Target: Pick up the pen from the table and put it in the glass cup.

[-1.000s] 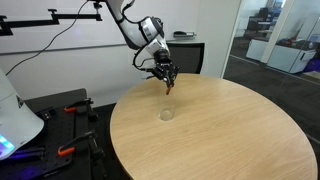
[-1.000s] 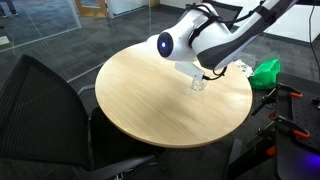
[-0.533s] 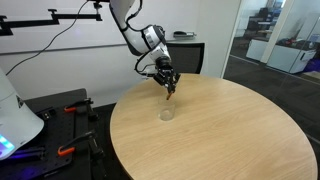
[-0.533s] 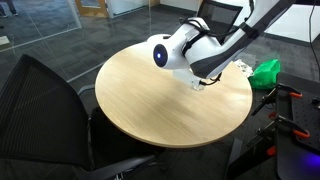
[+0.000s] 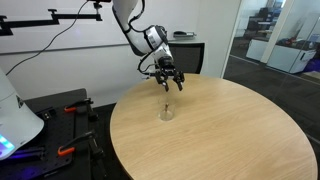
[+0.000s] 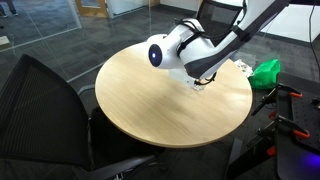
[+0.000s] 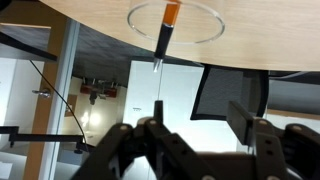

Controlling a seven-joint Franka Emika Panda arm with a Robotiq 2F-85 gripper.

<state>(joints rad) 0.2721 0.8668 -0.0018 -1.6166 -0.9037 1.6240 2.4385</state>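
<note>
In the wrist view the pen [image 7: 166, 25], orange with a dark lower part and a thin tip, stands on end with its orange part inside the round rim of the glass cup [image 7: 205, 27]. My gripper [image 7: 200, 118] is open and holds nothing, and the pen is clear of both fingers. In an exterior view the gripper [image 5: 168, 84] hangs with spread fingers just above the faint cup [image 5: 166, 115] on the table [image 5: 220, 130]. In an exterior view the arm's wrist [image 6: 185, 55] covers most of the cup [image 6: 199, 84].
A black mesh chair [image 6: 45, 110] stands at the table's edge. Something green [image 6: 266, 71] lies beyond the table near red-handled tools [image 6: 285, 115]. A white object [image 5: 15, 115] and a dark bench [image 5: 60, 120] sit beside the table. Glass walls stand behind.
The gripper was shut on the pen above the cup; its fingers have now spread and let the pen go, so it stands free in the cup's mouth.
</note>
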